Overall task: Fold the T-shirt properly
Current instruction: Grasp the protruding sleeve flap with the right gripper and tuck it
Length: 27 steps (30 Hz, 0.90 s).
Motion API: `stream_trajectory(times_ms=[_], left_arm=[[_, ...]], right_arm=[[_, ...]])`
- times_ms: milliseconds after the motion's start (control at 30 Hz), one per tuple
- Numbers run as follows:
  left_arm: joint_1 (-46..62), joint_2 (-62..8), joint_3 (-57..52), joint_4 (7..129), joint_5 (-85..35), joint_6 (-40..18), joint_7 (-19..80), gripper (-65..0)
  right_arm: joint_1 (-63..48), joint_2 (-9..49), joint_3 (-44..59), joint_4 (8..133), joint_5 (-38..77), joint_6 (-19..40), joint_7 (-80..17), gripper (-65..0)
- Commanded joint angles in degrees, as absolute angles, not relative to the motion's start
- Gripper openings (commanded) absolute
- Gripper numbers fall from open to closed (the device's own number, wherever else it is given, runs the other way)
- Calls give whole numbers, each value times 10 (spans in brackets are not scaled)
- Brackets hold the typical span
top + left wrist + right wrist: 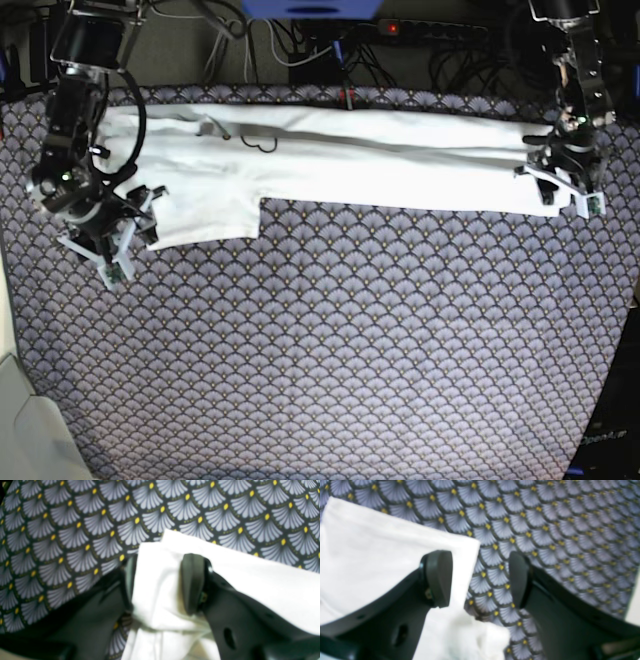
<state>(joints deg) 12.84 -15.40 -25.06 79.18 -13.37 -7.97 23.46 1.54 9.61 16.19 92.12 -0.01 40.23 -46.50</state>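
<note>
Left gripper [160, 582] hung part open over a white corner of the T-shirt [330, 160]; right gripper [480, 578] hung spread over the shirt's other end, gripping nothing. Risk judged: a one-sided pull could drag the half-folded band askew across the patterned cloth [330, 350]. Shirt lay along the far edge, long axis side to side, sleeve flap toward the right gripper.

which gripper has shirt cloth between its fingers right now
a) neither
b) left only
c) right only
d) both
a) In the left wrist view the left gripper is part open above the white T-shirt; in the right wrist view the right gripper is open over the patterned tablecloth.
</note>
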Motion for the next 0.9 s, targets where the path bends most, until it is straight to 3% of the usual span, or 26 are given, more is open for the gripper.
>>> stream_trajectory(times_ms=[0, 700, 867], left_arm=[[129, -163, -255, 802, -135, -80, 225, -373], [130, -163, -253, 802, -131, -80, 225, -373], [130, -163, -253, 802, -134, -80, 225, -373]], right_arm=[[29, 102, 164, 918, 0, 400, -460, -282], [85, 91, 163, 779, 0, 400, -458, -286], [84, 87, 160, 777, 0, 400, -458, -390]])
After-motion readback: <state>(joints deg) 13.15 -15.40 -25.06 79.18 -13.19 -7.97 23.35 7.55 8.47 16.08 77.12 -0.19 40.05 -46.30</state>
